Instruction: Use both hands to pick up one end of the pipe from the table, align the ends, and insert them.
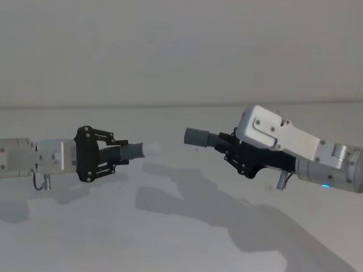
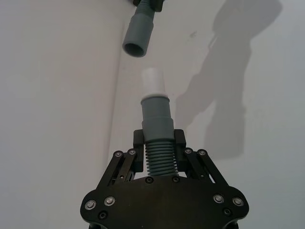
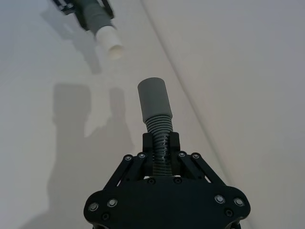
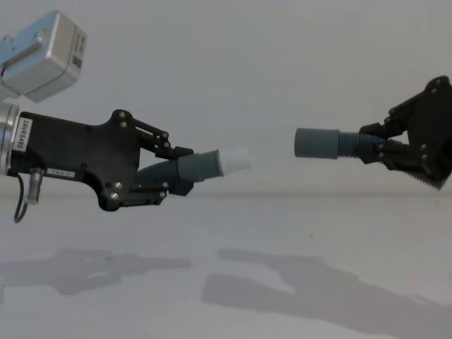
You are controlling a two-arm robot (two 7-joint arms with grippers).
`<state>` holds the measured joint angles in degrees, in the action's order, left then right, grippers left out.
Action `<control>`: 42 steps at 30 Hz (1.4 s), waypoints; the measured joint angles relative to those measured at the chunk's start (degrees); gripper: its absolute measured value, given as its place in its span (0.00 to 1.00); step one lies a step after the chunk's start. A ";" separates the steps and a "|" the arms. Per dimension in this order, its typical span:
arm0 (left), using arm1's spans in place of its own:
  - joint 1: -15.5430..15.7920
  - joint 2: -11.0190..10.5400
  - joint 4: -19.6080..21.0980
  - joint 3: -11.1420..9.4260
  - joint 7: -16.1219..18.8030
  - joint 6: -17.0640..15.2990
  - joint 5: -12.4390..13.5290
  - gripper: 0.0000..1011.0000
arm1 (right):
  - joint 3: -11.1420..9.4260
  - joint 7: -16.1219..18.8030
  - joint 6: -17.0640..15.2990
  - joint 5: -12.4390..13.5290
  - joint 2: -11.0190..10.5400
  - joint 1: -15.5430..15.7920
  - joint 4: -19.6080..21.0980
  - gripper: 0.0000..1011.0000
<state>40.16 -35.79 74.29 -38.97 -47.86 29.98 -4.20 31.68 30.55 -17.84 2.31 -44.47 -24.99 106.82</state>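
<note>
Nearest you, both pipe pieces are already off the table (image 4: 233, 268) and held in the air. Your left gripper (image 4: 180, 180) is clamped on the ribbed section of the white-tipped piece (image 4: 212, 164); the right gripper (image 4: 374, 147) is clamped on the ribs of the hollow-cuff piece (image 4: 321, 143). The two ends face each other w/ a clear gap between, not touching.

Main risk: misalignment. In the chest view the white tip (image 4: 235, 159) tilts up a bit and sits slightly lower than the open cuff, so the axes don't look collinear. In the left wrist view the cuff mouth (image 2: 135, 49) is offset to one side of the tip (image 2: 153, 81), and angled. Push straight in like this and the tip probably catches the cuff rim instead of entering; depth offset is hard to judge from here.

Second risk: both grips are on flexible ribs, well back from the ends. Any side load could bend the hose or let it slip in the fingers.

Farther off there's only bare table and wall.
</note>
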 joint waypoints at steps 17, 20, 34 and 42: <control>0.00 0.00 0.00 0.00 0.00 0.00 0.00 0.33 | 4.08 9.67 16.84 -8.84 -5.29 -6.33 -1.86 0.17; 0.00 0.00 0.00 0.00 0.00 0.00 0.00 0.33 | 4.89 11.13 19.70 -10.47 -5.64 -7.64 -2.46 0.17; 0.00 0.00 0.00 0.00 0.00 0.00 0.00 0.33 | 7.09 14.87 25.49 -15.84 -5.30 -11.28 -4.20 0.17; 0.00 0.00 0.00 0.00 0.00 0.00 0.00 0.33 | 7.08 14.91 24.24 -17.31 -4.29 -11.67 -4.81 0.17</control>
<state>40.16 -35.79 74.29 -38.96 -47.86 29.98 -4.20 38.76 45.45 6.39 -15.00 -48.76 -36.67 102.01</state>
